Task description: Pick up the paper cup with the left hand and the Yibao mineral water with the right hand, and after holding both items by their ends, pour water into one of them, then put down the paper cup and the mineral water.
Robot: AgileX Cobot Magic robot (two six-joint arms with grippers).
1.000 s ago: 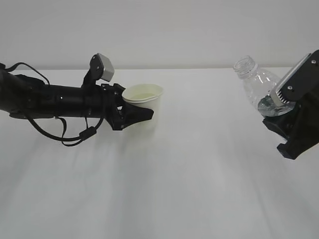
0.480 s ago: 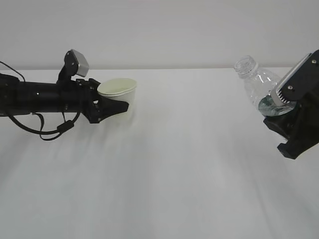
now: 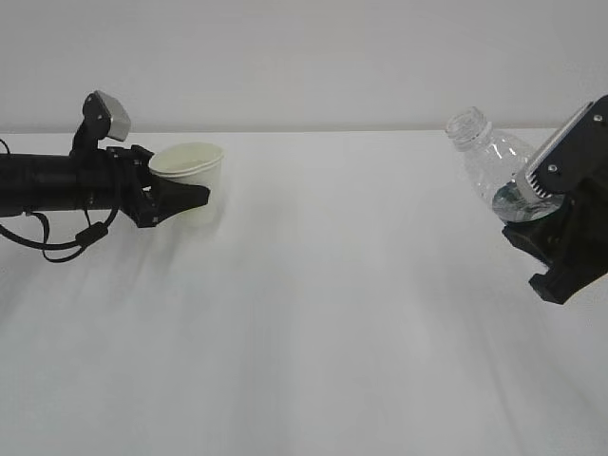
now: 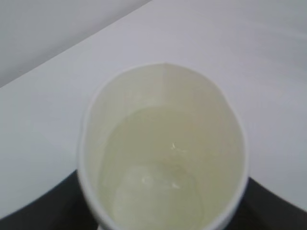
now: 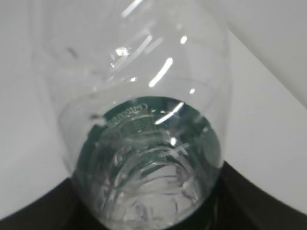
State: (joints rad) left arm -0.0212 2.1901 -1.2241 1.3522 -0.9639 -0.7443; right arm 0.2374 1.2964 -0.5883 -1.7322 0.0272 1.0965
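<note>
The white paper cup (image 3: 193, 180) is upright at the left, held in my left gripper (image 3: 180, 200), whose black fingers are shut around its lower wall. The left wrist view looks down into the cup (image 4: 163, 148); water lies in its cream inside. The clear Yibao bottle (image 3: 494, 169), capless with a green label, is held at the far right, tilted with its mouth up and to the left. My right gripper (image 3: 532, 223) is shut on its lower body. The right wrist view shows the bottle (image 5: 139, 120) from its base end, black fingers on both sides.
The white table (image 3: 323, 313) spreads between the two arms and meets a pale wall at the back. The left arm's black cable (image 3: 57, 242) hangs near the table at the far left.
My left gripper has carried the cup to the left, away from the bottle, keeping it upright. The right gripper and bottle have stayed where they were.
</note>
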